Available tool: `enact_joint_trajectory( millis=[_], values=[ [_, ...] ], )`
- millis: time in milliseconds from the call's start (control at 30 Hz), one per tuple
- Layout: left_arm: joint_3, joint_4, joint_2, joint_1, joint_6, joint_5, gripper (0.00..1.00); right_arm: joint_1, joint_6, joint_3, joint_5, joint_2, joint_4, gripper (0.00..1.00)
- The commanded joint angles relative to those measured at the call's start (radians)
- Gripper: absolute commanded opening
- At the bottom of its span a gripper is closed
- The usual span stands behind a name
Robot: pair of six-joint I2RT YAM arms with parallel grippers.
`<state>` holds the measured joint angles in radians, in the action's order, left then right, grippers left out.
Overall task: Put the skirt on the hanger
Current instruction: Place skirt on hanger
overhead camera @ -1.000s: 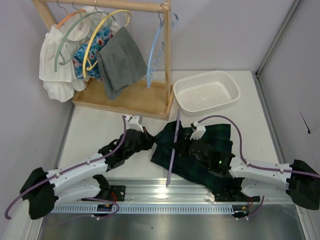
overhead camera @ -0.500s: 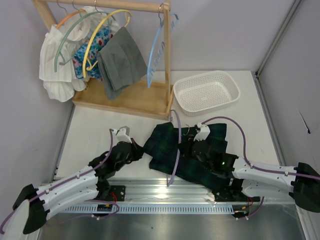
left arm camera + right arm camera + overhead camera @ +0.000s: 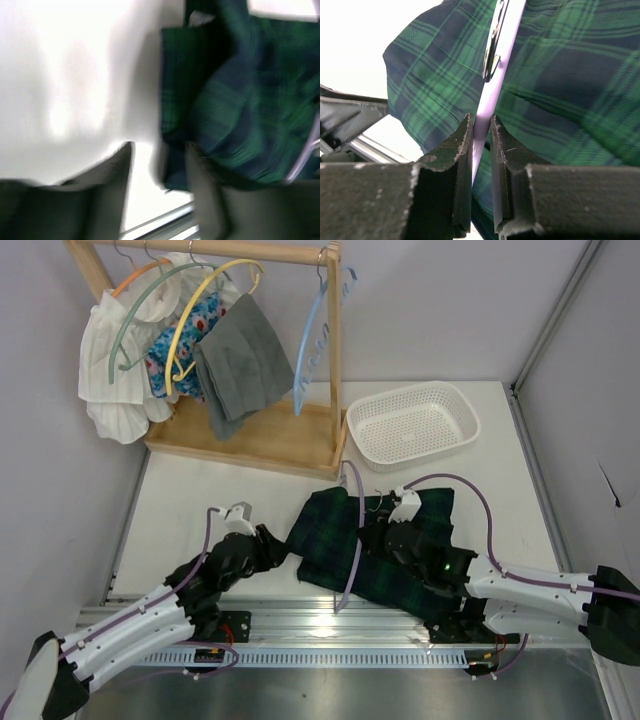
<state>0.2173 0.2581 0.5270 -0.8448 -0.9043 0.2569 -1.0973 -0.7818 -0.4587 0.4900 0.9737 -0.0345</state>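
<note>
Lying flat on the white tabletop [image 3: 190, 505] near its front edge, the dark green and navy tartan cloth skirt [image 3: 322, 540] sits between the two arms. The thin lilac plastic hanger [image 3: 357, 530] is laid across it. The hanger's long axis runs from the near edge toward the back of the table, splitting the skirt into a left part and a right part. The right gripper [image 3: 481, 122] is pressed together on the hanger's lilac bar, pinching it. The left gripper [image 3: 159, 150] stands spread and holds nothing. The skirt's left edge lies just ahead of it and slightly to its right, close to one finger. The wrist view is too smeared to tell whether cloth and finger touch. The left arm is plainly the nearer one to that free edge. The next move likely calls for it to reach rightward and take the cloth while the right steadies the hanger.
</note>
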Motion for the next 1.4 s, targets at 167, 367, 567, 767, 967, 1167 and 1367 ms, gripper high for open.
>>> enact_joint_trajectory(
  millis=[167,367,567,767,967,1167,1367],
  values=[
    [0.181,0.187,0.03,-0.025,0.097,0.015,0.99,0.002,0.087,-0.054,0.03,0.065,0.012,0.0],
    [0.232,0.031,0.096,-0.002,0.119,-0.174,0.99,0.002,0.088,-0.051,0.03,0.062,0.007,0.0],
    [0.186,-0.063,0.27,-0.004,0.059,-0.145,1.0,0.002,0.092,-0.047,0.027,0.056,0.008,0.0],
    [0.16,-0.135,0.337,0.001,0.082,-0.105,1.0,0.002,0.095,-0.044,0.025,0.051,0.005,0.0],
    [0.073,-0.359,0.462,-0.002,-0.01,-0.248,1.0,0.002,0.084,-0.034,0.024,0.051,-0.002,0.0],
    [0.071,-0.401,0.537,-0.031,-0.024,-0.231,0.99,0.004,0.087,-0.037,0.028,0.046,0.001,0.0],
    [0.077,-0.427,0.61,-0.085,-0.033,-0.228,0.94,0.005,0.085,-0.037,0.033,0.046,-0.002,0.0]
  ],
)
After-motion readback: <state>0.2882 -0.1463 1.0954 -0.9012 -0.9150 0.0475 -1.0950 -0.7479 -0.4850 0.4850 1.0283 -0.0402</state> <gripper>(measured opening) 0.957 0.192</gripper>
